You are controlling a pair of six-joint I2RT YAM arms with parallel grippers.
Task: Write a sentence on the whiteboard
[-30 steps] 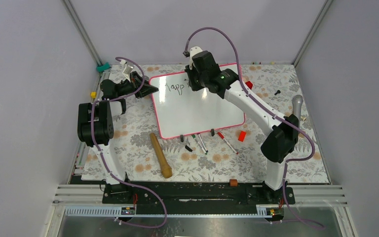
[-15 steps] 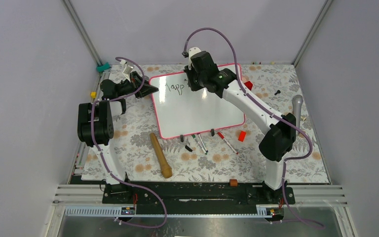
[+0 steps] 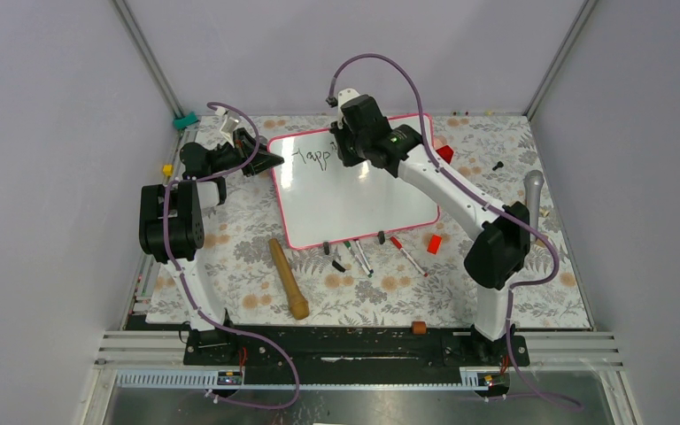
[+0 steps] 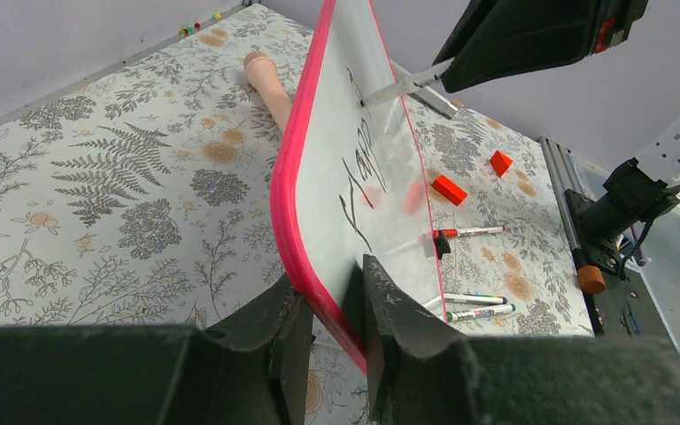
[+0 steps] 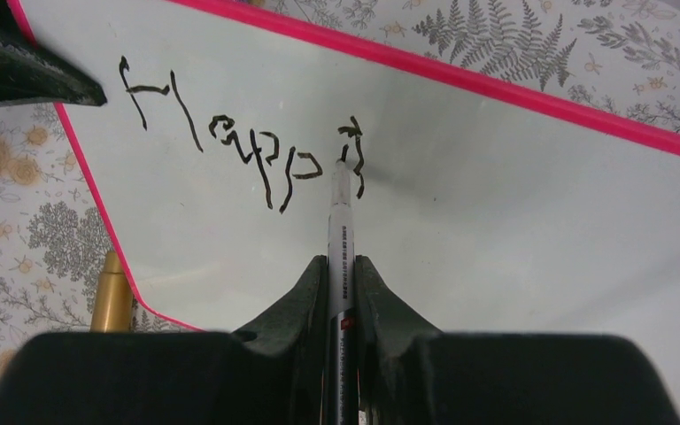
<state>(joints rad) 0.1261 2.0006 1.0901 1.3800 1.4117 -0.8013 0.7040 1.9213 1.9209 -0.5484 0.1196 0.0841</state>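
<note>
Grip first: we see the right gripper [image 5: 341, 270] clenched on a marker [image 5: 340, 221], whose barrel runs out btw. the two fingers. The marker tip touches the whiteboard [image 5: 513, 221] at the last stroke of the sentence [image 5: 248, 146]. So far the sentence reads approx. "Happi", in thin black letters near the board's far left corner.

The left gripper [image 4: 336, 297] is closed on the whiteboard's pink frame, one finger on each side of the left edge, close to that same corner. From the top camera the board lies in the middle of the table [image 3: 230, 257], towards the far side, w/ the right arm reaching over it.

Two black clips [image 3: 326, 245] sit on its near long edge. Just beside that edge lie some loose pens [image 3: 360, 258], incl. one w/ a red cap [image 3: 407, 256], and a red block [image 3: 434, 243]. A wooden stick [image 3: 288, 278] lies near the board's near left corner, apart from it.
</note>
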